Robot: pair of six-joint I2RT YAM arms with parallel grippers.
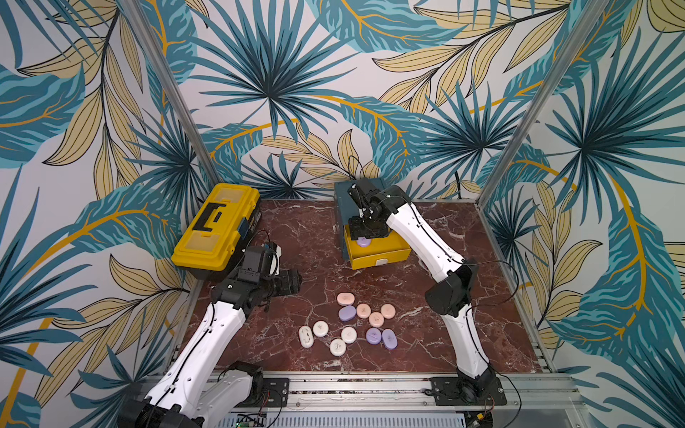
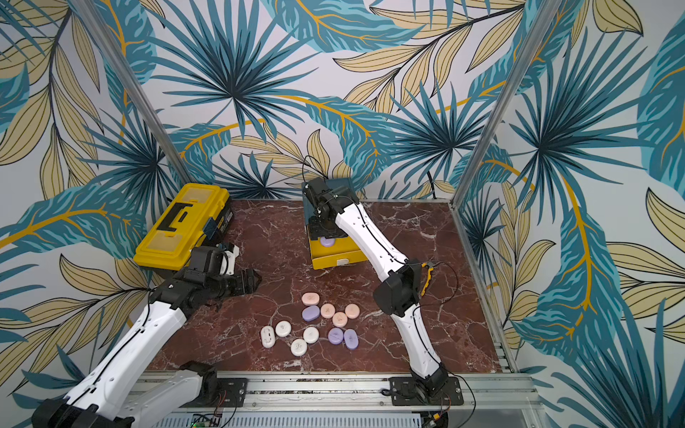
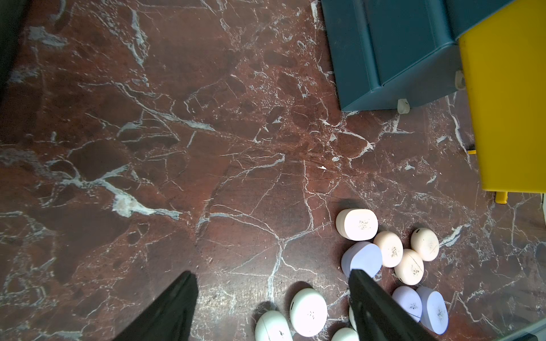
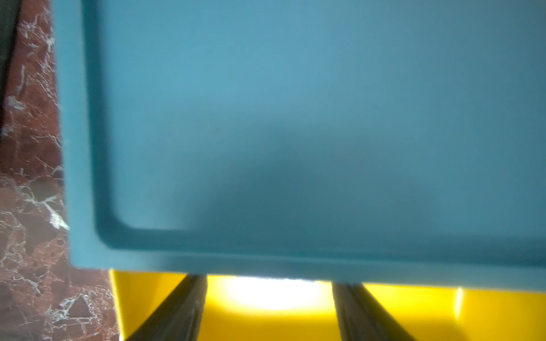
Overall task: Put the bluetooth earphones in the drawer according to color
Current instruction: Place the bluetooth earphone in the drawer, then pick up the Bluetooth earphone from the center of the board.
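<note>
Reading the tabletop as a clock with the back wall at twelve, the teal cabinet [image 1: 341,202] stands at about one o'clock, its yellow drawer [image 1: 381,256] pulled out toward six. The right claw [image 4: 269,288] hangs down into that drawer with its jaws apart in the wrist view. One lilac case [image 1: 363,243] lies on the drawer floor right under it; whether a finger touches the case I cannot tell. The left claw [image 3: 271,273] hovers at nine o'clock, jaws spread wide over nothing but marble. The other earphone cases [image 1: 348,334] sit in a loose huddle at six o'clock: four white, four peach, three lilac, several touching.

What worries me is that the right fingertips look tucked close under the cabinet's front lip. A straight lift could hook it and jolt the light cabinet or shove the drawer. A pad dragging on the smooth case could flip it out. Down at six, the lilac ones lie against peach neighbours, so a careless pinch may scatter them or grab the wrong colour
</note>
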